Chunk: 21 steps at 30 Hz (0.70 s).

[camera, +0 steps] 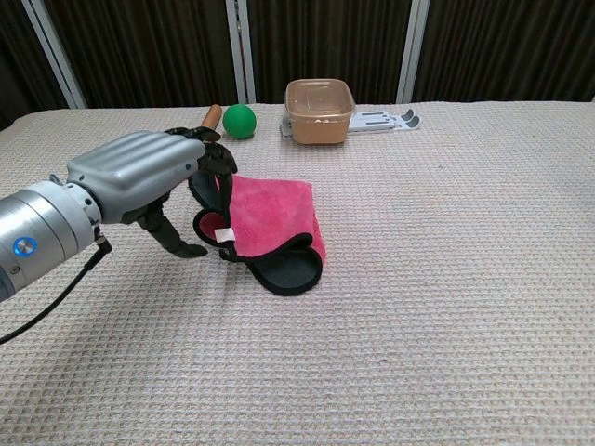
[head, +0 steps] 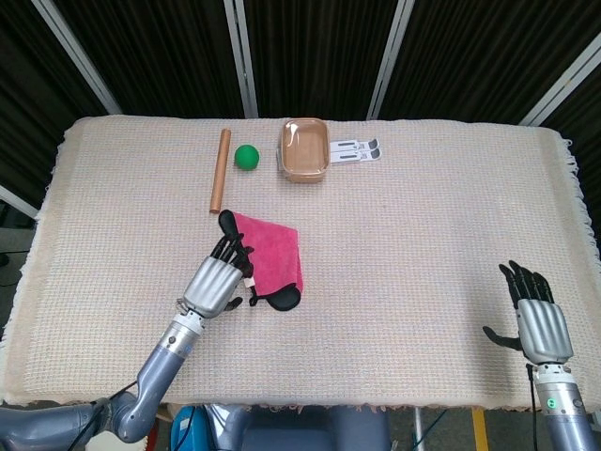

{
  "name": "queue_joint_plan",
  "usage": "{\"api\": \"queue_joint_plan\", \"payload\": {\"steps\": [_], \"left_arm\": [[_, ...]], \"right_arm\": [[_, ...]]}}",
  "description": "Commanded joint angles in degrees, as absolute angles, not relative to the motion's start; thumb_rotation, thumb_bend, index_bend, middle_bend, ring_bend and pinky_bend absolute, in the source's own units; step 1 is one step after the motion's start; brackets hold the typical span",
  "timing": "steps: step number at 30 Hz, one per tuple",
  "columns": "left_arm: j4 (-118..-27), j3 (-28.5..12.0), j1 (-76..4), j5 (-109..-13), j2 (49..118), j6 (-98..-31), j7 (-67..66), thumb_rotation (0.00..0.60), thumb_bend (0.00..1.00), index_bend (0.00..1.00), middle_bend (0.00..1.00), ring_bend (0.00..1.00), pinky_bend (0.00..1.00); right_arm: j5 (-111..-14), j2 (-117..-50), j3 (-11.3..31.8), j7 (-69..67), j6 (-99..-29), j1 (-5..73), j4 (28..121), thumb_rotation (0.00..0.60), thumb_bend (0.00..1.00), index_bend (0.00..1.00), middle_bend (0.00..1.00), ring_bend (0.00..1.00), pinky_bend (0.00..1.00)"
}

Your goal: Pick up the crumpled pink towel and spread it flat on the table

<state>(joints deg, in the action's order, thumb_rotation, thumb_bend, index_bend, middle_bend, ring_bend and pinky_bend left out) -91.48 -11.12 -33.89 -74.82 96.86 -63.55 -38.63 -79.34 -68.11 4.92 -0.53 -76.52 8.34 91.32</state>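
Pink towel [head: 272, 256] lies crumpled mid-table, near side of the wooden rod [head: 219, 169]. Left hand [head: 214, 282] at its left edge, fingers apart over the black trim; contact possible, hard to confirm. Right hand [head: 538, 321] spread, empty, far right near edge.

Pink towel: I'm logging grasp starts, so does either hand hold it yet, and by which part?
Neither. The left hand reaches its left edge, fingers apart; right hand is far off.
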Motion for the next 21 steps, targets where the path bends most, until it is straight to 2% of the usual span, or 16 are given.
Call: {"api": "queue_joint_plan", "payload": {"steps": [1, 9, 16, 21], "left_arm": [[-92.8, -10.0, -33.9, -74.4, 96.8, -64.1, -40.2, 0.6, 0.21, 0.46, 0.19, 0.0, 0.07], [-94.5, -8.7, -33.6, -73.5, 96.1, -65.2, -40.6, 0.6, 0.21, 0.46, 0.19, 0.0, 0.07], [-94.6, -8.3, -34.1, -73.6, 97.2, -65.8, -39.8, 0.6, 0.3, 0.49, 0.21, 0.0, 0.07], [-93.8, -8.2, -34.7, -73.2, 98.6, -65.6, -39.6, 0.6, 0.32, 0.49, 0.21, 0.0, 0.07]], "right_arm": [[-79.3, -67.9, 4.9, -1.0, -76.4, 8.3, 91.3, 0.6, 0.17, 0.0, 0.0, 0.0, 0.0], [-79.9, -67.7, 4.7, -1.1, -76.8, 8.2, 91.9, 0.6, 0.17, 0.0, 0.0, 0.0, 0.0], [-80.3, -67.6, 4.5, -1.3, -77.2, 8.0, 92.4, 0.6, 0.17, 0.0, 0.0, 0.0, 0.0], [-80.5, -67.3, 4.5, -1.8, -77.2, 8.0, 92.7, 0.6, 0.17, 0.0, 0.0, 0.0, 0.0]]}}
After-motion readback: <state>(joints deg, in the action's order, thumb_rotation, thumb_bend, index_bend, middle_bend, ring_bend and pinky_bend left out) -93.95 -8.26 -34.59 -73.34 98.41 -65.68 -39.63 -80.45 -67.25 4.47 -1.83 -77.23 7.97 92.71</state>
